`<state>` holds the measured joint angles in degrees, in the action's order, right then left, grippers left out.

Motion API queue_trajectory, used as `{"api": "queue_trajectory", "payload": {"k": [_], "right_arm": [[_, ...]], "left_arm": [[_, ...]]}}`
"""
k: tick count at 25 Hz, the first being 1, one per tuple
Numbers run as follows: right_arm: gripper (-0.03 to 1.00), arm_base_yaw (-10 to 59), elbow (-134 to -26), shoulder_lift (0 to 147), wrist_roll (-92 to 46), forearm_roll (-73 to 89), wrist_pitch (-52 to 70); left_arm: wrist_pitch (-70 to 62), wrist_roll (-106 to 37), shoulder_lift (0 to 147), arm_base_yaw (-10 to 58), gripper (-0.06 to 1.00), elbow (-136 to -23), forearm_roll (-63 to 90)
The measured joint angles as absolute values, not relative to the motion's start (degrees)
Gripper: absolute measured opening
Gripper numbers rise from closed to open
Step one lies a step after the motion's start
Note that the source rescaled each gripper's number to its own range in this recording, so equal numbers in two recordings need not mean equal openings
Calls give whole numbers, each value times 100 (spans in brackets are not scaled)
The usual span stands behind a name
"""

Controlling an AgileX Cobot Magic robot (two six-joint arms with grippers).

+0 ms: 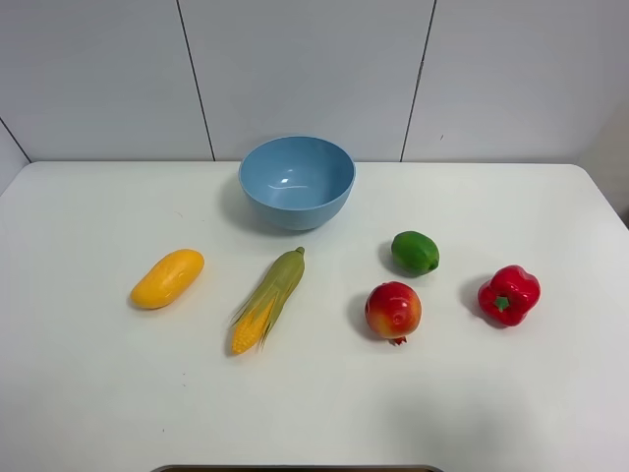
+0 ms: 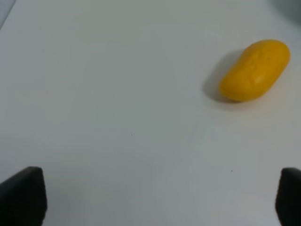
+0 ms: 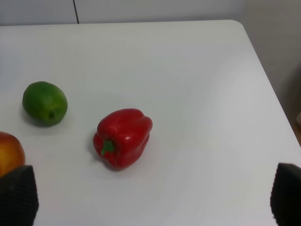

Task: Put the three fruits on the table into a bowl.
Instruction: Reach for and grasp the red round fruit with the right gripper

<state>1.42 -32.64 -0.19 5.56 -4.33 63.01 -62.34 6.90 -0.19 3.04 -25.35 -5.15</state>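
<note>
The light-blue bowl (image 1: 296, 180) stands empty at the back middle of the white table (image 1: 88, 393). The yellow-orange mango (image 1: 167, 278) lies front left of it and also shows in the left wrist view (image 2: 255, 69). The green lime (image 1: 415, 253) and the red-yellow pomegranate (image 1: 393, 311) lie front right of the bowl. The right wrist view shows the lime (image 3: 45, 103) and an edge of the pomegranate (image 3: 9, 153). My left gripper (image 2: 160, 200) is open, well short of the mango. My right gripper (image 3: 153, 200) is open, short of the pepper. Neither gripper shows in the exterior view.
A green-husked corn cob (image 1: 267, 300) lies between the mango and the pomegranate. A red bell pepper (image 1: 508, 294) sits right of the pomegranate, and the right wrist view shows it too (image 3: 122, 137). The table's right edge (image 3: 268, 84) runs well past the pepper. A panelled wall stands behind.
</note>
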Motion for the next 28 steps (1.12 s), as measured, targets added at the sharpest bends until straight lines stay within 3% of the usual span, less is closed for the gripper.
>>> {"api": "queue_trajectory", "payload": {"k": [28], "right_arm": [[100,142,-3264,-19,556,-433,6301]], "left_arm": [[-6234,690,-19,304,100,-2535,-515]]}}
